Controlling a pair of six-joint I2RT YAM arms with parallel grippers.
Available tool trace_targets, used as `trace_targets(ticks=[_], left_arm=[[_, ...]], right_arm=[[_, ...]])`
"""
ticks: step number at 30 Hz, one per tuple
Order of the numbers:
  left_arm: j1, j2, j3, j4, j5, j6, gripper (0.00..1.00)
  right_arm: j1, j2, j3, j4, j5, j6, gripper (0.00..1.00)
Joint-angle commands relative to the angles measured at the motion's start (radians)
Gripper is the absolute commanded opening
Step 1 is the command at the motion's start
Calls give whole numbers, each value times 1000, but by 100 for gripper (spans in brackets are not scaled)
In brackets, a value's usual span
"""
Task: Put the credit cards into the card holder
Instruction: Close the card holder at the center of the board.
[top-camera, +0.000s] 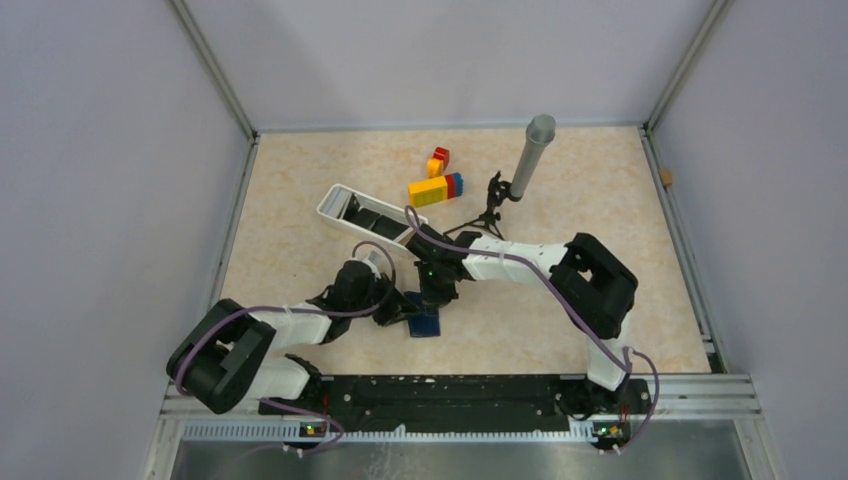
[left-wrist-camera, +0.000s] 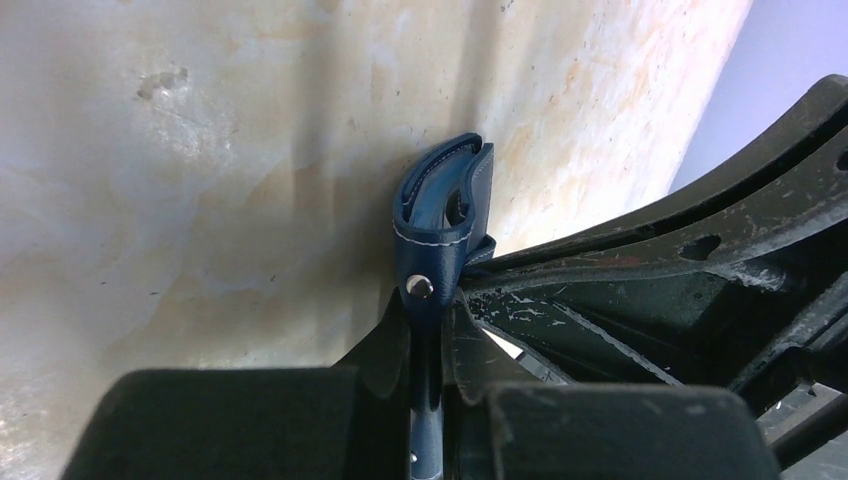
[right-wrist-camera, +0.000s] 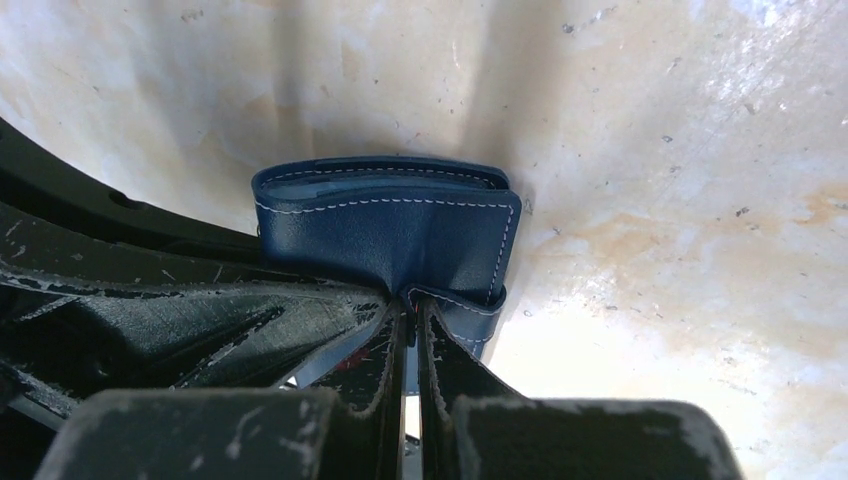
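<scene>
- Farthest left on the table (top-camera: 620, 200) is the white tray (top-camera: 333, 203). Dark flat pieces lie inside it, and we take these for the credit cards (top-camera: 372, 216), though the top view shows them too small to be sure. They are well apart from both grippers.
- Our left gripper (left-wrist-camera: 430, 322) is clamped on a narrow navy flap of the card holder (left-wrist-camera: 445, 200), just by the metal snap (left-wrist-camera: 419, 287), and holds it edge-on.
- The card holder (right-wrist-camera: 385, 225) sits between the two grippers, low over the table toward the near edge. It is only slightly parted, and we cannot tell whether it rests on the surface.
- Our right gripper (right-wrist-camera: 410, 305) is pinched tight on the leather at the holder's lower fold, jaws nearly touching.
- As we judge it, the step in hand is opening the holder. No card is in either grip yet.
- Next we need to draw the two holds apart to bare the inner pockets. Then one gripper has to let go and fetch a card from the tray, while the other keeps the holder steady.
- Farther right, the toy blocks (top-camera: 436, 189) and the grey tube (top-camera: 535, 150) are out of our way.
</scene>
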Motion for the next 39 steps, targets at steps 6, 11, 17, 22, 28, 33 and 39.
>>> trace_targets(ticks=[6, 11, 17, 22, 28, 33, 39], left_arm=[[-57, 9, 22, 328, -27, -110, 0], [-58, -18, 22, 325, -19, -107, 0], [-58, -44, 19, 334, 12, -117, 0], [-54, -98, 24, 162, -7, -30, 0], [-43, -170, 65, -119, -78, 145, 0], [-41, -185, 105, -238, -130, 232, 0], [-43, -147, 122, -256, -124, 260, 0]], right_arm=[[141, 296, -68, 303, -5, 151, 0], [157, 318, -86, 351, -12, 174, 0], [159, 336, -58, 367, -15, 168, 1], [159, 233, -75, 325, 20, 119, 3], [159, 60, -67, 180, 100, 63, 11], [159, -38, -67, 117, 141, 57, 14], [159, -125, -76, 105, 166, 60, 24]])
